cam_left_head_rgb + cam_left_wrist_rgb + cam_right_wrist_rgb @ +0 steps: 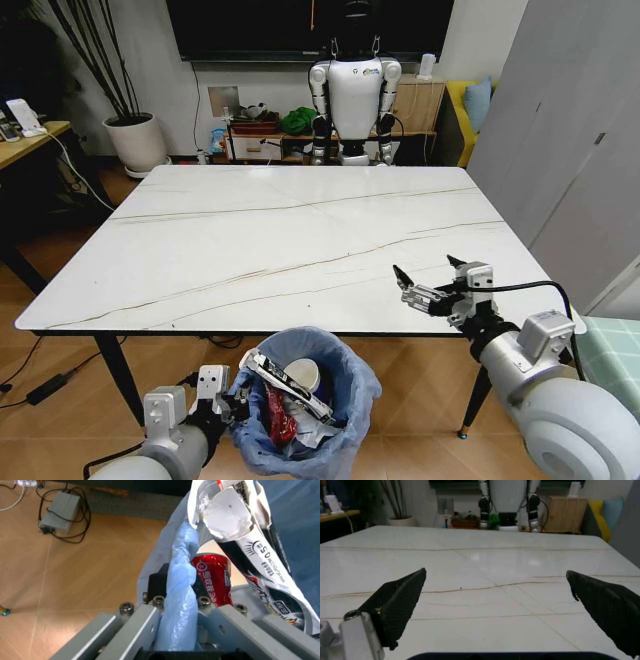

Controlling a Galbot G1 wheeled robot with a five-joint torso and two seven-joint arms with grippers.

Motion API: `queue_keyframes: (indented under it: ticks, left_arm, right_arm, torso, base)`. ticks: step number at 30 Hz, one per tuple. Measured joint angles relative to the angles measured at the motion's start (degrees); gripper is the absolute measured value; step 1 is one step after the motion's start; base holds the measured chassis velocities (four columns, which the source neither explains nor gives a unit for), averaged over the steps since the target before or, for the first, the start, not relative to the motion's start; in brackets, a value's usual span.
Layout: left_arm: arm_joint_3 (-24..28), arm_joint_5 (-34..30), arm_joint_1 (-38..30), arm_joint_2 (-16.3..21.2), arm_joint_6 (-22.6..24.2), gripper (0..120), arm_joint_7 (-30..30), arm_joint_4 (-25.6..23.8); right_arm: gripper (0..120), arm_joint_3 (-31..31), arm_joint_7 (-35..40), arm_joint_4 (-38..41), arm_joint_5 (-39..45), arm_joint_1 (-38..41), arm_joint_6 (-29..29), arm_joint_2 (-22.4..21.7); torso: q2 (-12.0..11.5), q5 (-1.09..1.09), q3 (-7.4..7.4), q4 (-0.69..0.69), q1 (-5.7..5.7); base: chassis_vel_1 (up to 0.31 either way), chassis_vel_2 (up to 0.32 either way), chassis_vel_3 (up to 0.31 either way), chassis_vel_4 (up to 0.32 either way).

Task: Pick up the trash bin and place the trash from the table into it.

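The trash bin, lined with a crinkly light-blue bag, hangs below the front edge of the table. My left gripper is shut on its left rim. In the left wrist view the left gripper pinches the blue bag fold. Trash lies inside the bin: a crushed red can, a black-white stick wrapper and a white cup or lid. My right gripper is open just above the table's front right part and holds nothing. Its black fingers are spread wide over the marble top.
A white humanoid robot stands behind the table's far edge, before a low shelf. A white plant pot and a wooden desk are at the left. A grey cabinet lines the right. A power adapter lies on the floor.
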Motion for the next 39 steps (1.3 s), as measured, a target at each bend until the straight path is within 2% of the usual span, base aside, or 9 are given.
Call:
queue_keyframes:
  ticks: [5,10,19,33,39]
  left_arm:
    - [-0.1,2.5,1.4,-0.1,0.0,0,1.2,0.0]
    - [0.0,4.5,2.4,-0.5,0.0,0,2.1,0.0]
    - [0.2,8.5,4.4,-1.8,0.0,0,3.8,0.0]
    - [-0.8,13.8,6.3,-1.8,0.0,0,6.7,0.0]
    - [-1.5,13.9,6.3,-1.9,0.0,0,7.2,0.0]
  right_arm:
    - [100,1.1,-0.6,0.0,-5.4,-3.2,0.0,5.0]
    - [100,1.5,-1.2,0.0,-7.3,-4.0,0.2,10.0]
    - [100,2.7,-1.1,0.0,-8.8,-4.6,0.7,15.7]
    - [100,4.0,0.4,0.0,-9.0,-5.8,0.3,17.9]
    - [100,5.2,-1.8,0.0,-9.9,-6.8,4.6,19.5]
  torso:
    - [0.0,0.00,0.00,-0.01,0.00]
    - [0.0,0.00,0.00,0.00,0.00]
    - [-0.5,-0.01,-0.26,0.00,-0.24]
    - [-4.3,0.00,-2.34,0.00,-1.92]
    - [-6.2,0.00,-3.42,0.00,-2.76]
  base:
    - [0.000,0.000,0.000,0.000]
    - [0.000,0.000,0.000,0.000]
    - [0.000,0.000,0.000,0.000]
    - [0.000,0.000,0.000,0.000]
    - [0.000,0.000,0.000,0.000]
